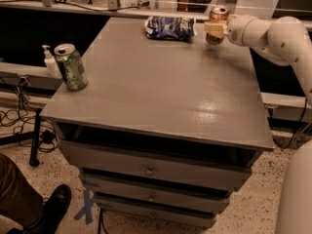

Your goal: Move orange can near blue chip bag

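Note:
The blue chip bag lies at the far edge of the grey cabinet top, a little right of its middle. The orange can is upright just right of the bag, at the far right of the top. My gripper reaches in from the right on a white arm and is shut on the orange can, which hangs just above the surface. A small gap separates the can from the bag.
A green can stands at the left edge of the top. A white pump bottle sits behind it off the cabinet. A person's shoe is on the floor at lower left. Cables run along the floor at left.

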Robot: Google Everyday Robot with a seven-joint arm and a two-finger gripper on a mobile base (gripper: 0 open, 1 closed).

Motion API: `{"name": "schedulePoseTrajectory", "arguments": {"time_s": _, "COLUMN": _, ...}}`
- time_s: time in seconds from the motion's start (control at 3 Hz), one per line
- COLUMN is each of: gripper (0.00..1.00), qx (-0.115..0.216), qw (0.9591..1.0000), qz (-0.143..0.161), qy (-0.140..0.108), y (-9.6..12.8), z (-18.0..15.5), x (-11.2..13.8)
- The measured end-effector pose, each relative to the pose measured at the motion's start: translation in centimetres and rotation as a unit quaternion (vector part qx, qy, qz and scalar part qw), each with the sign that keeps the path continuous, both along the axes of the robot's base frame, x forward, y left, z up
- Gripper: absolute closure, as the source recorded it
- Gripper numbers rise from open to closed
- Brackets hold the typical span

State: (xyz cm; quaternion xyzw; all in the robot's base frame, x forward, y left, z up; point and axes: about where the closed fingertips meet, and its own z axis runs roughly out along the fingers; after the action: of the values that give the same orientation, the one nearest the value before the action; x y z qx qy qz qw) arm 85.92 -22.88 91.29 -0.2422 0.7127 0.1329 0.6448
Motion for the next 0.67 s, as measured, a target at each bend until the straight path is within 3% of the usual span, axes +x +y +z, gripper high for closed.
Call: {"name": "schedulePoseTrajectory", "arguments": {"time_s": 0.67, "gripper": 1.00, "qx": 0.025, "qw": 0.9992, "qz": 0.019, "qy": 0.023, "y": 2.7, "z": -2.5, "x": 3.0}}
